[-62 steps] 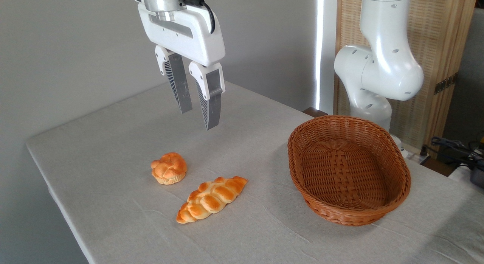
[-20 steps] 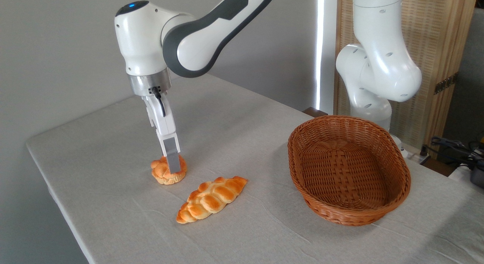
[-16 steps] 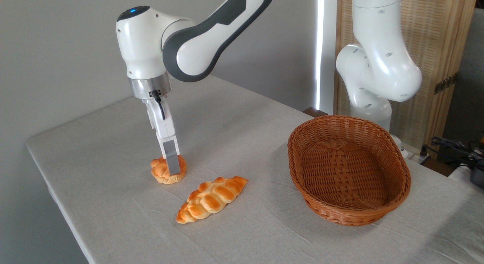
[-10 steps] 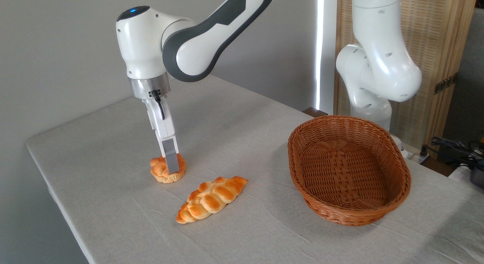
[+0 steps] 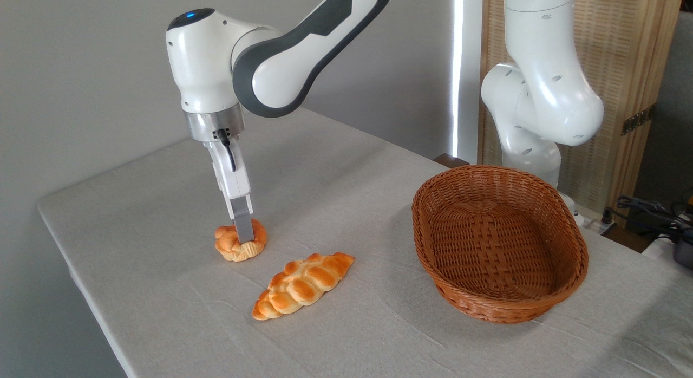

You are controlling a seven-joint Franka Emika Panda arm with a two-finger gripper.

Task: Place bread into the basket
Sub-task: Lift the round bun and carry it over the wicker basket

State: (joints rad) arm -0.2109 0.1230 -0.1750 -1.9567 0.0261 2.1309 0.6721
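The bread (image 5: 226, 247), a small round knotted bun with a golden-orange top, sits on the grey tablecloth at the left. My gripper (image 5: 243, 238) stands straight down on it, seen edge-on. The near finger (image 5: 243, 229) presses on the bun's front face and the far finger is hidden behind it. The bun looks pinched between them and its base still seems to touch the cloth. The basket (image 5: 578, 259), a large oval reddish-brown wicker one, stands empty at the right, well apart from the gripper.
A longer braided loaf (image 5: 302, 285) lies on the cloth between bun and basket, just right of and in front of the bun. The arm's white base (image 5: 541, 96) rises behind the basket. The table's left edge (image 5: 81, 291) is well away from the bun.
The gripper came down from high above onto the bun and shut on it. In the last half second the near finger's tip moved slightly inward and the bun looks squeezed.
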